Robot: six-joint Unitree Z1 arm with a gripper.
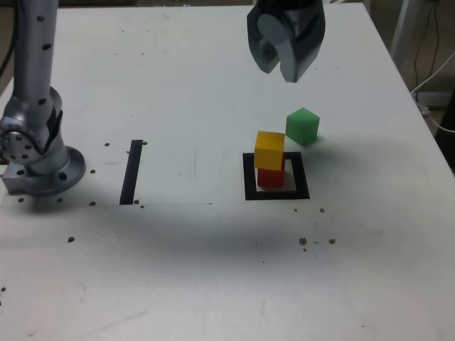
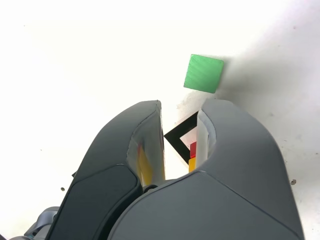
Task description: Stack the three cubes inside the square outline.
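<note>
three cubes in all: one red cube (image 1: 270, 177), one yellow cube (image 1: 270, 150), one green cube (image 1: 303, 126). one square outline (image 1: 276, 193), thick and black with a white centre. one straight black strip (image 1: 131, 172). one table (image 1: 178, 85), white. one arm base (image 1: 35, 153), silver, at the exterior view's left. one gripper (image 1: 283, 65), dark grey, with two jaws. several small dark specks scattered over the tabletop, too small and too many to count with certainty. cables at the exterior view's right edge, number unclear.
</note>
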